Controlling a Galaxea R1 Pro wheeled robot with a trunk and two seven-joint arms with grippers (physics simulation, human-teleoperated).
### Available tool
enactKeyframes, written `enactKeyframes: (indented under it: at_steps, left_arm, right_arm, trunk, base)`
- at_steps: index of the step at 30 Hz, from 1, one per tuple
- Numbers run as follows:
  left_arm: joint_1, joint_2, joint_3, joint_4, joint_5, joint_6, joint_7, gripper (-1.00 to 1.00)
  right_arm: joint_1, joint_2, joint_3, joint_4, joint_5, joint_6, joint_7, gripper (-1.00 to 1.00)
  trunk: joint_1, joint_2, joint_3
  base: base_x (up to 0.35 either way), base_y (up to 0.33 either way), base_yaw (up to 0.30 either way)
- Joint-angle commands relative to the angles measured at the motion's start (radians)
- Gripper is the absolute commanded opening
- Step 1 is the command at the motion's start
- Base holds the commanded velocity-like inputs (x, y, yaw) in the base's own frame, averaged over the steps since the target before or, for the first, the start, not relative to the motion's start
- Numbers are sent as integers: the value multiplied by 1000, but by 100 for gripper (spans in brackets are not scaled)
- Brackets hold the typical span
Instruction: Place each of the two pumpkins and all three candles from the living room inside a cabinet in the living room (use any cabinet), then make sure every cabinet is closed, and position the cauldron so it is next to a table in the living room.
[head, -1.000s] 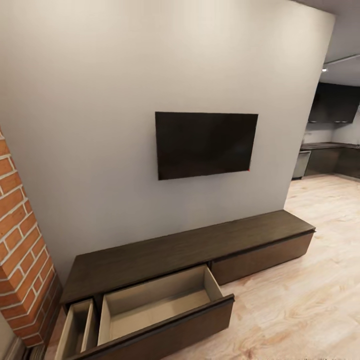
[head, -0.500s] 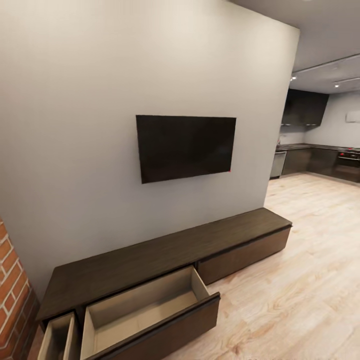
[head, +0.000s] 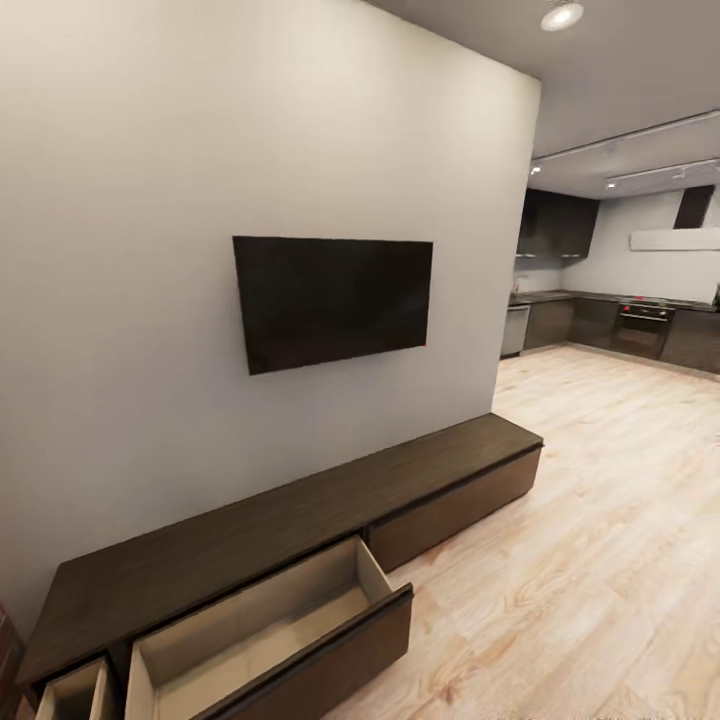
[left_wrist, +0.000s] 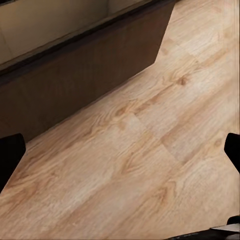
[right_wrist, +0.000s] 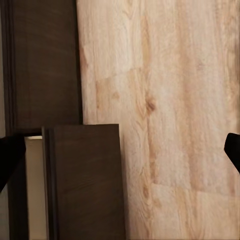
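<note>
Where plank floor (head: 600, 560) meets the cabinet (head: 300, 530), two drawers seemingly stand open.

Dark matt wood grain on the cabinet (head: 300, 520), its open drawer (head: 260, 630) lined in smooth pale beige board. Beside the cabinet runs light, knotty plank floor (head: 600, 520) with a soft sheen; above the cabinet, a glossy black TV (head: 335, 298) on a smooth matt grey wall (head: 150, 250).

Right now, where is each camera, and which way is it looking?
Head view: up on the head, facing the TV wall and cabinet; none of the body shows.
Left wrist view: looks down at the floor; fingertips at both edges.
Right wrist view: looks down too; fingertips at both edges.
All share the open drawer.
</note>
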Motion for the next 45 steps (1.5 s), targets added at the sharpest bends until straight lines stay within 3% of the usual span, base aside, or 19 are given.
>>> enactKeyframes:
  at_steps: [1, 8, 16, 45]
  left_arm:
    - [0, 0, -5, 0, -1, -2, -1, 100]
    - [0, 1, -16, 1, -2, -1, -2, 100]
    - [0, 2, -53, 3, -2, 0, -1, 100]
    - [0, 0, -59, 43, -1, -1, 1, 100]
  right_arm:
    - [-1, 2, -3, 0, -10, 9, 3, 100]
    - [-1, 6, -3, 0, -9, 8, 3, 100]
    - [-1, 9, -2, 1, -7, 7, 3, 100]
    - [-1, 12, 1, -1, -4, 7, 4, 100]
  trunk:
    - [0, -1, 0]
    - [0, -1, 8]
    - [0, -1, 18]
    - [0, -1, 49]
  base:
    - [0, 0, -217]
    - [0, 0, -210]
    - [0, 0, -197]
    - [0, 0, -162]
